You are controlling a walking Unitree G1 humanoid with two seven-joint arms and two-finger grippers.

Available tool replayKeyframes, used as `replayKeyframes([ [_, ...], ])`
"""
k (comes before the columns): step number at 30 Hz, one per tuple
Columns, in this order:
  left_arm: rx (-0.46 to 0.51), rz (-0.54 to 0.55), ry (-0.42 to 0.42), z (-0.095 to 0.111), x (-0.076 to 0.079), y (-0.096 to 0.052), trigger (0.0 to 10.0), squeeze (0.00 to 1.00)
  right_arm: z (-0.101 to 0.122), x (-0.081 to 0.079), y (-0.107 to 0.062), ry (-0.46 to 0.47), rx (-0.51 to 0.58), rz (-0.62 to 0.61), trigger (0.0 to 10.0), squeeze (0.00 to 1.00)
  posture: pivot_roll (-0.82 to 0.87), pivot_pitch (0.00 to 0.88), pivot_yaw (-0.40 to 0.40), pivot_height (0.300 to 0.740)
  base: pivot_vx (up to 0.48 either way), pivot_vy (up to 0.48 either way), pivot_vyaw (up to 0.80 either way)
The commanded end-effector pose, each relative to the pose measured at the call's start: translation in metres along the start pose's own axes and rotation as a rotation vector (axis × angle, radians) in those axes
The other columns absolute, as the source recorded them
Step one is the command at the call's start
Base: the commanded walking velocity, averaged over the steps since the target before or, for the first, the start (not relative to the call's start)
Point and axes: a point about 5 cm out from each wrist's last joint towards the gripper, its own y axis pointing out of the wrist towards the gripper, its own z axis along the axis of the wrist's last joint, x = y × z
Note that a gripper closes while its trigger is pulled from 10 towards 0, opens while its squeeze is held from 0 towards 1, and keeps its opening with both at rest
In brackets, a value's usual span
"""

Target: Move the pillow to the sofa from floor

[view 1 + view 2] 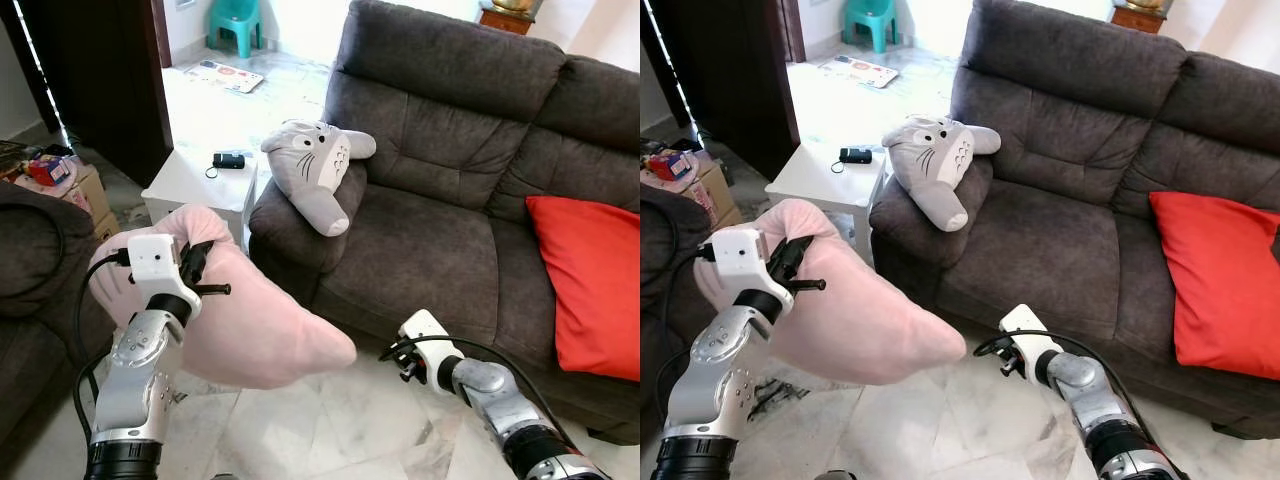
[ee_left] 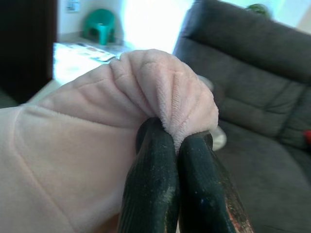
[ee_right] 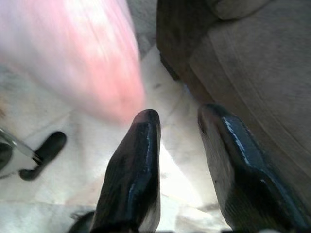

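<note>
Above the marble floor, the left tool pinches the pink pillow; the right tool, seemingly empty, is spread near the sofa.

A dark grey sofa fills the right of the frame on pale marble floor. A white side table stands left-centre; bright daylight falls on the upper-left floor by a green stool.

Pink pillow blurred, perhaps motion; red cushion edge-cropped
</note>
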Motion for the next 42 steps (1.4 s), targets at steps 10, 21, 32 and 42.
replayKeyframes([
  [10,0.131,-0.142,-0.029,0.036,0.026,0.010,10.0,0.00,0.012,0.002,-0.001,0.022,0.078,0.014,10.0,1.00,0.18,0.059,-0.128,0.740,0.000,0.000,0.00],
  [21,0.125,-0.155,-0.033,0.037,0.028,0.010,10.0,0.00,0.019,0.009,-0.008,0.034,0.140,0.052,10.0,1.00,0.18,0.066,-0.124,0.740,0.000,0.000,0.00],
  [32,0.126,-0.161,-0.035,0.039,0.029,0.011,10.0,0.00,0.001,-0.011,-0.011,-0.066,0.059,0.226,10.0,1.00,0.18,0.073,-0.121,0.740,0.000,0.000,0.00],
  [42,0.133,-0.164,-0.057,0.042,0.029,0.011,10.0,0.00,-0.003,-0.012,-0.009,-0.058,0.029,0.201,10.0,0.00,0.19,0.072,-0.125,0.740,0.000,0.000,0.00],
])
